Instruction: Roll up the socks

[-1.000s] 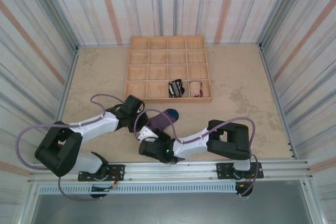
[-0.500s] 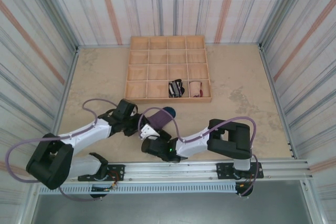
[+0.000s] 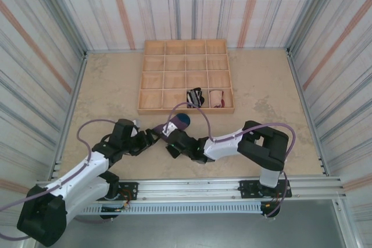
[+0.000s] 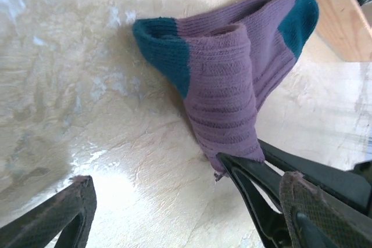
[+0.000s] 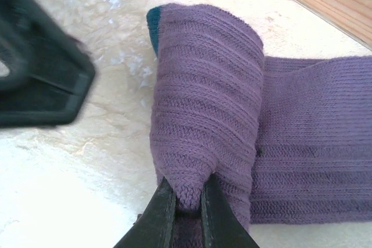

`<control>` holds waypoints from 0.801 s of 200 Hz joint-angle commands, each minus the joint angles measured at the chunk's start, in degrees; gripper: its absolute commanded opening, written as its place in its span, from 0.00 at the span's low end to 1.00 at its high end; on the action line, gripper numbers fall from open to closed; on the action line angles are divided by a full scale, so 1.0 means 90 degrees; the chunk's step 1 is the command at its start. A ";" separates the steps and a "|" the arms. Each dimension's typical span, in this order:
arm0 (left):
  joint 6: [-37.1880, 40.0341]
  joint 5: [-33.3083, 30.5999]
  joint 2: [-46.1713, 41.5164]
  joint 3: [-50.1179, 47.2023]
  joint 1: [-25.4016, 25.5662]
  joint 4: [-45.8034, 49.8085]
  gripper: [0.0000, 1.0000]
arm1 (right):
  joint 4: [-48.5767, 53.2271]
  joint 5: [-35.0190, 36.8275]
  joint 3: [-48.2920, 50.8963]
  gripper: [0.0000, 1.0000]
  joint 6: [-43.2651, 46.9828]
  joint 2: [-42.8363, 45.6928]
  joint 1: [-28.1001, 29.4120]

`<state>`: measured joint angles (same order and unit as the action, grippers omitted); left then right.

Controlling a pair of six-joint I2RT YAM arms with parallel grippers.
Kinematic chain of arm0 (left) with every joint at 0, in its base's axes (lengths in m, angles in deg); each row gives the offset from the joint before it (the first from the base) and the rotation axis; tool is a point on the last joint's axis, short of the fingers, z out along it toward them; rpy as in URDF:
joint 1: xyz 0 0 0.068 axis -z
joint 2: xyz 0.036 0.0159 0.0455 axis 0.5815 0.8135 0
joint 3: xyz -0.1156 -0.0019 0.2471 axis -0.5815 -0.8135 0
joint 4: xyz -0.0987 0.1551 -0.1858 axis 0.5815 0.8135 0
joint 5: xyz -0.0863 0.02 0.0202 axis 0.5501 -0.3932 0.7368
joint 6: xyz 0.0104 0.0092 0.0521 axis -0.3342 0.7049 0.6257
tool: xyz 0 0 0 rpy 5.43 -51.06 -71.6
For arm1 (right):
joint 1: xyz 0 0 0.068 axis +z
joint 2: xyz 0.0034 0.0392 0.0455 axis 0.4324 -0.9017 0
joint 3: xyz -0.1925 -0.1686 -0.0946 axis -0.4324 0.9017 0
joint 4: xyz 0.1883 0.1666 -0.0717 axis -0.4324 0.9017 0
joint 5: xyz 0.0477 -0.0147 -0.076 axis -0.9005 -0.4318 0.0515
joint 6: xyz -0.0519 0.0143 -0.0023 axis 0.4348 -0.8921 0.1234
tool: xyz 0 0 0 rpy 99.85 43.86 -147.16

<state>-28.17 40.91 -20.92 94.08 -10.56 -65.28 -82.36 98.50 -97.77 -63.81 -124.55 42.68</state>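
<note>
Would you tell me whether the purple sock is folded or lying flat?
Folded: the purple sock doubles over itself, the right gripper pinching its edge.

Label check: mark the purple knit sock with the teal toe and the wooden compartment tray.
purple knit sock (image 5: 203, 85), right wrist view, folded-over ribbed layer.
wooden compartment tray (image 3: 154, 110), top external view, near wall.

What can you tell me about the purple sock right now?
The purple sock is ribbed knit fabric with two teal patches. It lies on the beige table just in front of the wooden tray, folded over itself into a loose roll. The right gripper is shut on the folded edge, pinching it between its fingertips. The left gripper stands open nearby, clear of it.
</note>
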 commanded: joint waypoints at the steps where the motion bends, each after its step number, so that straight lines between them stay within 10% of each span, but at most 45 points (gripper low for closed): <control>1: 0.0190 0.0264 -0.0205 -0.0171 -0.0204 0.0310 0.84 | 0.0762 -0.1220 0.0249 0.00 -0.0454 -0.0182 -0.0267; 67: 0.0160 0.0381 -0.0206 -0.0287 -0.0278 0.0108 0.83 | -0.0944 -0.4147 0.0759 0.00 -0.2127 -0.0494 -0.1793; 160: 0.0778 -0.0088 0.0859 0.0279 -0.0283 -0.0662 0.68 | -0.1294 -0.5276 0.0426 0.00 -0.5098 -0.1310 -0.2813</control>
<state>-24.82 42.14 -17.45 92.99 -12.73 -67.16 -102.16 50.79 -94.49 -98.57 -131.93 19.20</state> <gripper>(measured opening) 0.709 0.090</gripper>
